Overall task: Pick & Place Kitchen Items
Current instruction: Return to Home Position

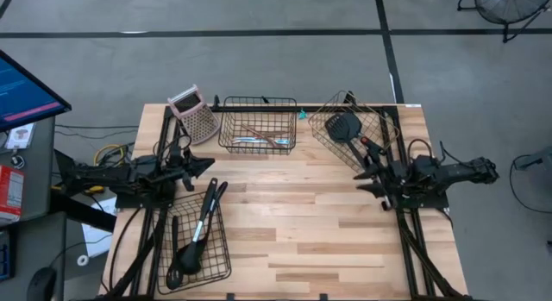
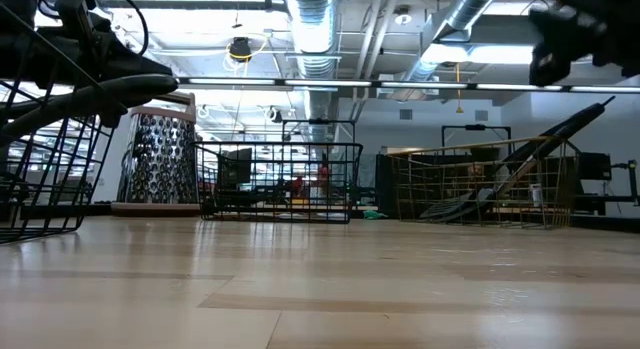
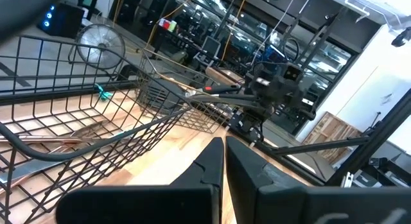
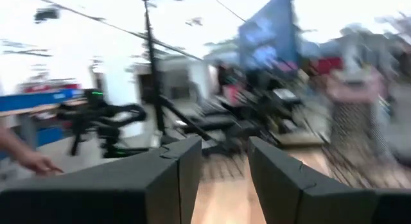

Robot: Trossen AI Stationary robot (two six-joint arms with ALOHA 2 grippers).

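Note:
Several black long-handled utensils point(image 1: 194, 236) lie in a wire basket point(image 1: 222, 265) at the table's near left, handles over its far rim. A black spatula point(image 1: 343, 126) leans in the bronze basket point(image 1: 377, 120) at the far right. A wooden-handled and a silvery utensil point(image 1: 259, 137) lie in the black basket point(image 1: 257, 103) at the far middle. My left gripper point(image 1: 210, 166) hovers shut near the left edge, pointing right point(image 3: 223, 161). Above the right side, my right gripper point(image 1: 360, 175) is open with nothing between its fingers point(image 4: 225, 166) and points left.
A pink-topped metal box grater point(image 1: 193, 114) stands at the far left, beside the black basket. Bare wooden tabletop point(image 1: 293, 223) spreads between the two arms and toward the near edge. A person's hand point(image 4: 29, 158) shows in the right wrist view, beyond the table.

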